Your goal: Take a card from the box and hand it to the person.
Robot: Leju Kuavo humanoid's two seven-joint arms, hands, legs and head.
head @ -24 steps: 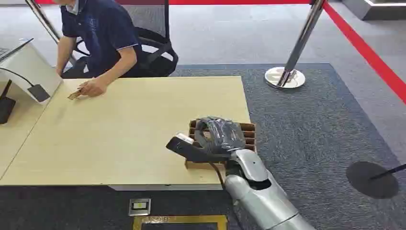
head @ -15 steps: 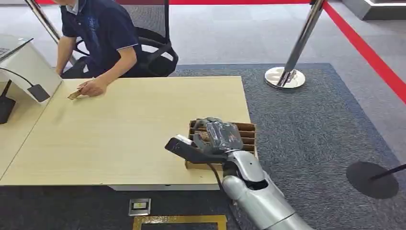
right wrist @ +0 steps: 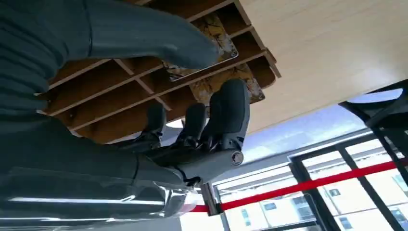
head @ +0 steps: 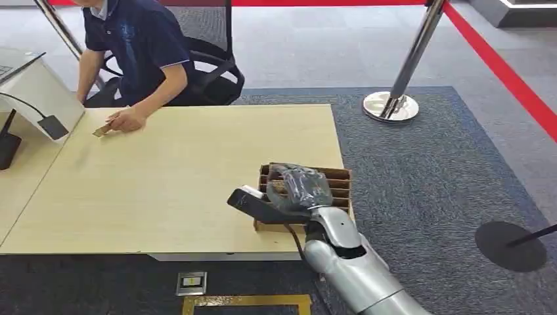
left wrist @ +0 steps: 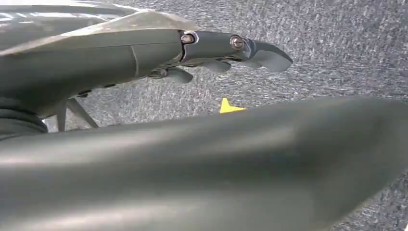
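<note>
While our right hand reaches into the divided box at the counter corner — thumb and fingers closing around a marbled card — our left hand hangs released, fingers apart.

Right hand hangs over the cardboard box at the table's near right corner, fingers curled down into the slots, thumb sticking out toward the left. Held or not: cannot tell. Far left corner: seated person in a dark blue shirt, hand resting on the table beside a small card. Metal post base on the carpet beyond the table.
</note>
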